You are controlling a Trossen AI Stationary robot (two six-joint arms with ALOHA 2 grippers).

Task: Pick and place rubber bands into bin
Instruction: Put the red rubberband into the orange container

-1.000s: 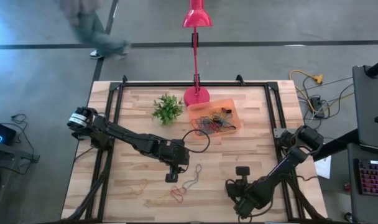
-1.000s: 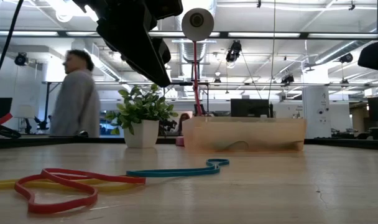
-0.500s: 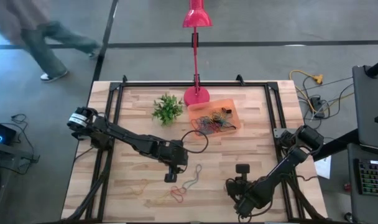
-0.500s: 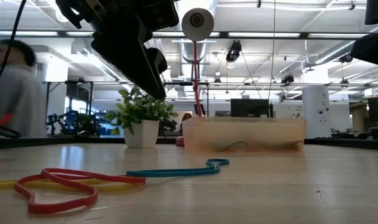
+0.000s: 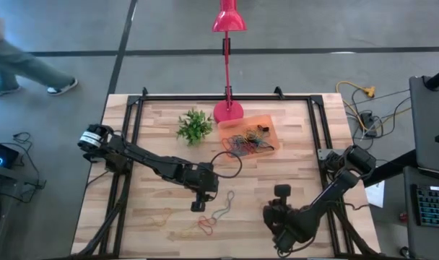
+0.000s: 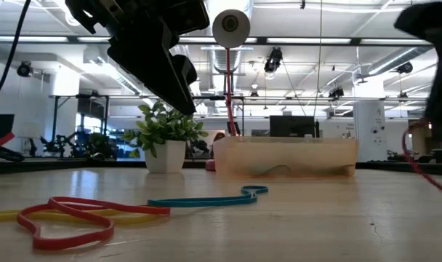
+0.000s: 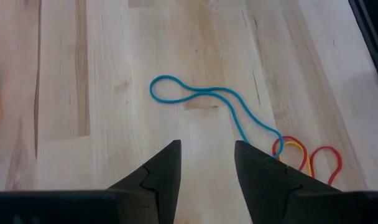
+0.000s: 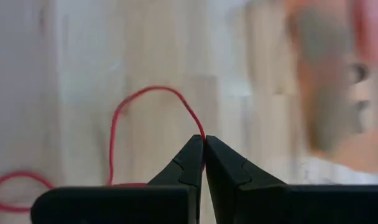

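Right hand point(image 8: 203, 144), lower right of high view, now pinches red rubber band point(image 8: 145, 99) and has lifted it off bench point(image 5: 299, 166). Left hand point(image 7: 204, 163) spread over blue band point(image 7: 201, 99). You next carry to bin point(image 5: 266, 119), upper centre.

Rubber bands point(image 5: 211, 217) loose on wood; more fill orange bin point(image 5: 268, 120).
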